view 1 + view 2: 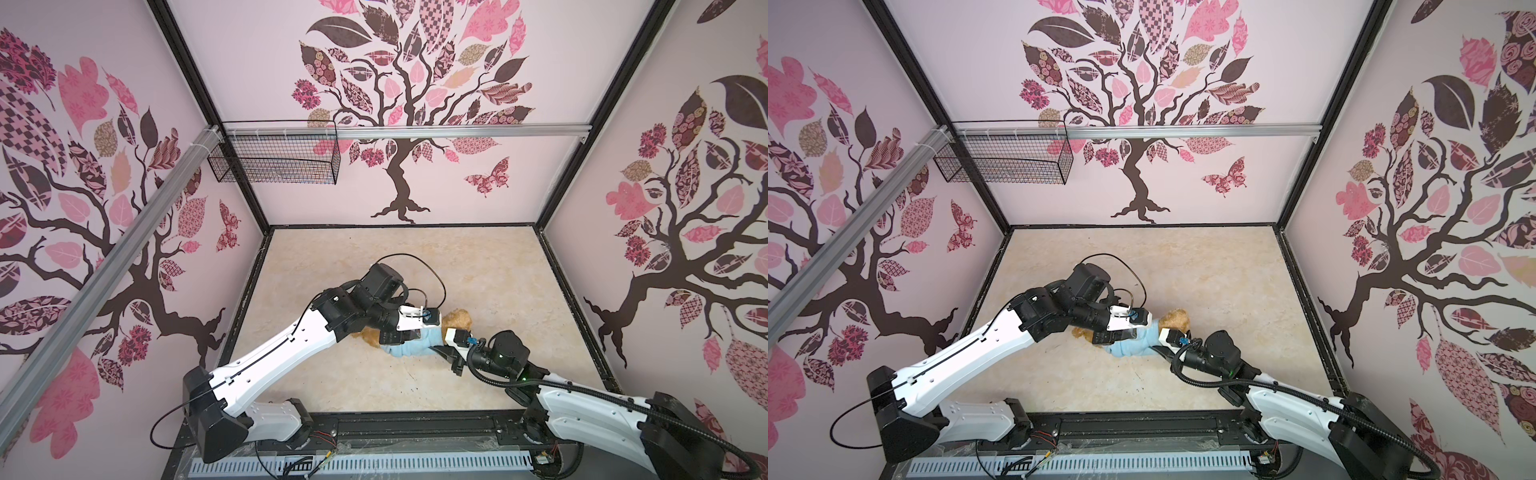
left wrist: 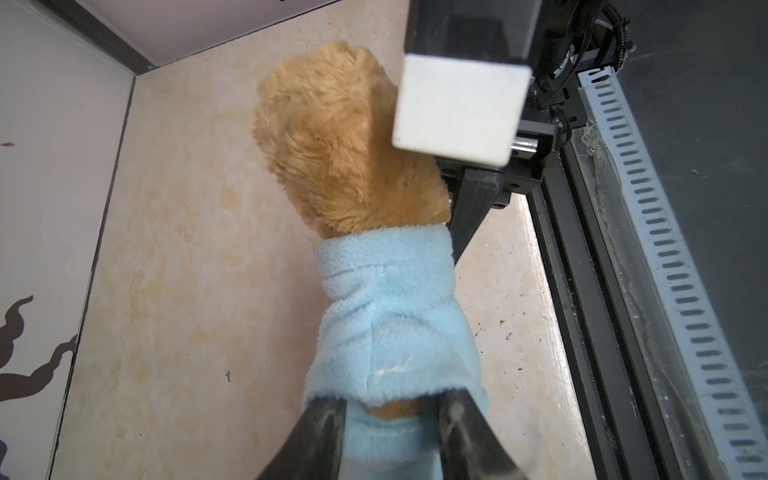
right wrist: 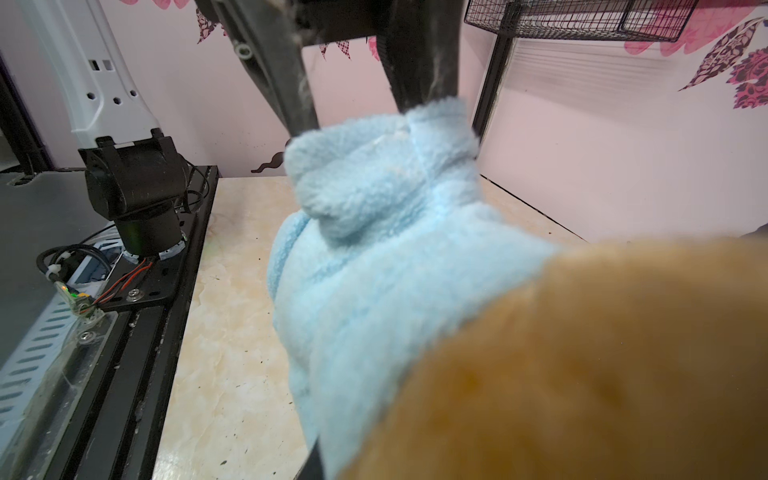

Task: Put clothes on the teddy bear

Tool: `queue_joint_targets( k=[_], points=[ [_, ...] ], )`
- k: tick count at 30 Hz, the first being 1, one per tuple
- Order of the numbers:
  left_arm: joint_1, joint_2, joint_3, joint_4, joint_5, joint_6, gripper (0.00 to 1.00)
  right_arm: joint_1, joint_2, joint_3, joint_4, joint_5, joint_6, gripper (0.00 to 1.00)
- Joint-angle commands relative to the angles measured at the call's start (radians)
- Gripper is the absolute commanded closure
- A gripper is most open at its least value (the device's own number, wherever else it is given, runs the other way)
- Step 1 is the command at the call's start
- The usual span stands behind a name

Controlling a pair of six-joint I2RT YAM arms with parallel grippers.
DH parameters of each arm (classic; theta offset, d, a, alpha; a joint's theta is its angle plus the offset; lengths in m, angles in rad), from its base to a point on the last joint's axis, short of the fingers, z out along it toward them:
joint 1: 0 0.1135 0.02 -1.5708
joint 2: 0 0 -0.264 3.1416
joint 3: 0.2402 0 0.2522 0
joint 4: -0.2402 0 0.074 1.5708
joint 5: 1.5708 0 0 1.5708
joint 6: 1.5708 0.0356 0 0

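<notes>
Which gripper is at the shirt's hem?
The left gripper, jaws apart at the hem of the light-blue shirt; the right gripper sits by the neck of the teddy bear.

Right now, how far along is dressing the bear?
Done: the light-blue shirt covers the teddy bear torso, with the head out through the collar.
In hand: the left end effector is open astride the hem. The right end effector sits by the neck, grip unclear.
Left: I can't see whether the arms are in the sleeves. Probably a last hem tug, then letting go.
</notes>
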Motion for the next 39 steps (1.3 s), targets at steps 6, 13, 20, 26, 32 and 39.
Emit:
queue_joint_targets(
  k=[6,13,20,26,32,39],
  points=[
    [-0.005,0.085,-0.003,-0.052,0.056,-0.001,0.6,0.009,-0.002,0.052,0.109,-0.065,-0.009,0.87],
    [-0.014,0.145,-0.02,-0.074,0.122,-0.002,0.59,0.01,0.042,0.1,0.198,-0.102,0.056,0.86],
    [-0.012,0.122,-0.024,-0.125,0.11,-0.009,0.93,0.01,0.024,0.063,0.259,0.007,0.136,0.88],
    [0.063,-0.035,-0.09,0.012,0.206,-0.127,1.0,0.01,-0.034,-0.027,0.228,0.11,0.16,0.9],
    [0.147,-0.208,-0.191,0.273,0.338,-0.337,1.0,0.01,-0.037,-0.104,0.267,0.184,0.215,0.91],
    [0.274,-0.306,-0.274,0.461,0.492,-0.513,1.0,0.009,-0.05,-0.135,0.292,0.219,0.228,0.93]
  ],
)
